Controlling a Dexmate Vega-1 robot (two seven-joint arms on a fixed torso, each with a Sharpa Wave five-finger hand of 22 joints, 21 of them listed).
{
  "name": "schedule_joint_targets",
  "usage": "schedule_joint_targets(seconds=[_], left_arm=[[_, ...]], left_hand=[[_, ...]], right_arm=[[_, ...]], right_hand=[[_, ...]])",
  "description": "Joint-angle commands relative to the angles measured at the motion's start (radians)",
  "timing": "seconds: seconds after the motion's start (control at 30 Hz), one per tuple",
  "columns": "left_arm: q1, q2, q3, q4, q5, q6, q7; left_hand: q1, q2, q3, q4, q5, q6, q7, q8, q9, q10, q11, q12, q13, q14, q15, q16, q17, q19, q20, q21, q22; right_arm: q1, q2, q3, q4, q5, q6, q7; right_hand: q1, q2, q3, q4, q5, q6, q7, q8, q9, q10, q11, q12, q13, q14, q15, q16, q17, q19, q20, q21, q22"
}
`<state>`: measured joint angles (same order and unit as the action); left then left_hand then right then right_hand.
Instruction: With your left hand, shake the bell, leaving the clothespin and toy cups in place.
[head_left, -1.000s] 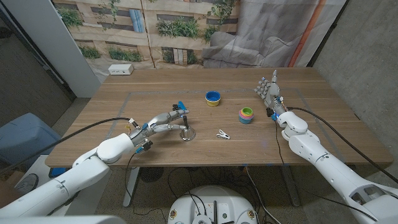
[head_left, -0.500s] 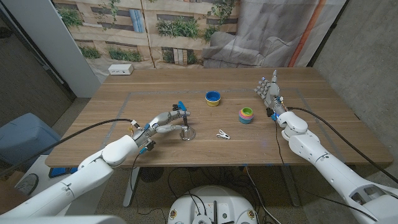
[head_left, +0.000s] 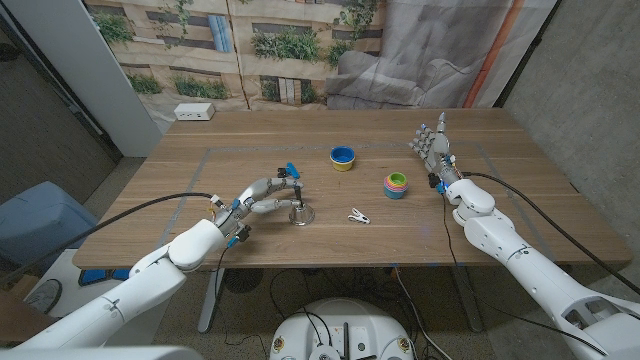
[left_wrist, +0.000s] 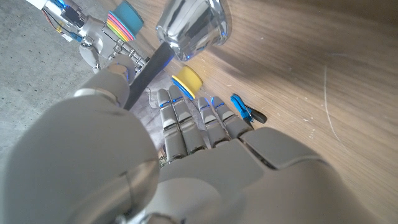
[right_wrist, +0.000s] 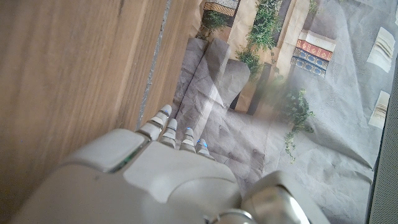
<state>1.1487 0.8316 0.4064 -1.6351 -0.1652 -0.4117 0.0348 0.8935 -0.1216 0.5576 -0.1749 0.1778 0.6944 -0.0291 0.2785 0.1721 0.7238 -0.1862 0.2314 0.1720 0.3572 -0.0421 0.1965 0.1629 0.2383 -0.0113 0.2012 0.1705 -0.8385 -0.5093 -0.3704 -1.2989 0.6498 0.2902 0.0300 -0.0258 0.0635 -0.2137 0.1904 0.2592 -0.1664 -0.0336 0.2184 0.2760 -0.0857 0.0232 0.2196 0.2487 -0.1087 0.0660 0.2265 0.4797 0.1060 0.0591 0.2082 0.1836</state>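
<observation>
White-shelled arms, black cables, grey hands (head_left: 268, 194) with blue fingertips.

bell handle top (head_left: 297, 193): hidden by the left hand's fingers (head_left: 278, 190)
bell mouth (left_wrist: 194, 22): cut off at the left wrist view's edge
clothespin (head_left: 358, 215): small but clearly visible

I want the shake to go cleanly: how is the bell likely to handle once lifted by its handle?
The bell looks like shiny metal with a thin dark handle, so probably rigid and bottom-heavy. It may swing or twist in the left hand. The smooth handle could slip.
</observation>
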Motion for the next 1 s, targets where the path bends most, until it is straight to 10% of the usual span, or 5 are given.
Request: schedule_joint_targets(seconds=[0.03, 1.0], left_arm=[[-0.014, -0.020, 0.022, 0.008, 0.002, 0.011, 0.002], [0.004, -0.025, 0.003, -0.008, 0.066, 0.024, 0.093]], left_hand=[[0.020, 0.007, -0.014, 0.002, -0.002, 0.052, -0.010, -0.003, 0.001, 0.060, -0.016, -0.003, 0.001, 0.033, -0.084, 0.007, 0.002, 0.017, -0.004, -0.001, 0.002], [0.069, 0.078, -0.066, 0.007, -0.005, 0.286, -0.083, -0.033, 0.001, 0.256, -0.032, -0.025, 0.003, 0.121, -0.142, -0.004, 0.003, 0.090, -0.012, 0.005, 0.003]], right_arm=[[0.000, 0.000, 0.000, 0.000, 0.000, 0.000, 0.000], [0.000, 0.000, 0.000, -0.001, 0.000, 0.000, 0.000]], right_hand=[[0.003, 0.098, -0.006, -0.001, 0.005, -0.013, 0.002, 0.006, 0.004, -0.005, 0.003, 0.004, 0.002, -0.006, 0.002, 0.008, 0.005, 0.008, -0.003, 0.007, 0.003], [0.003, 0.098, -0.006, -0.001, 0.005, -0.013, 0.002, 0.006, 0.004, -0.006, 0.000, 0.004, 0.002, -0.006, 0.001, 0.008, 0.005, 0.008, -0.003, 0.007, 0.003]])
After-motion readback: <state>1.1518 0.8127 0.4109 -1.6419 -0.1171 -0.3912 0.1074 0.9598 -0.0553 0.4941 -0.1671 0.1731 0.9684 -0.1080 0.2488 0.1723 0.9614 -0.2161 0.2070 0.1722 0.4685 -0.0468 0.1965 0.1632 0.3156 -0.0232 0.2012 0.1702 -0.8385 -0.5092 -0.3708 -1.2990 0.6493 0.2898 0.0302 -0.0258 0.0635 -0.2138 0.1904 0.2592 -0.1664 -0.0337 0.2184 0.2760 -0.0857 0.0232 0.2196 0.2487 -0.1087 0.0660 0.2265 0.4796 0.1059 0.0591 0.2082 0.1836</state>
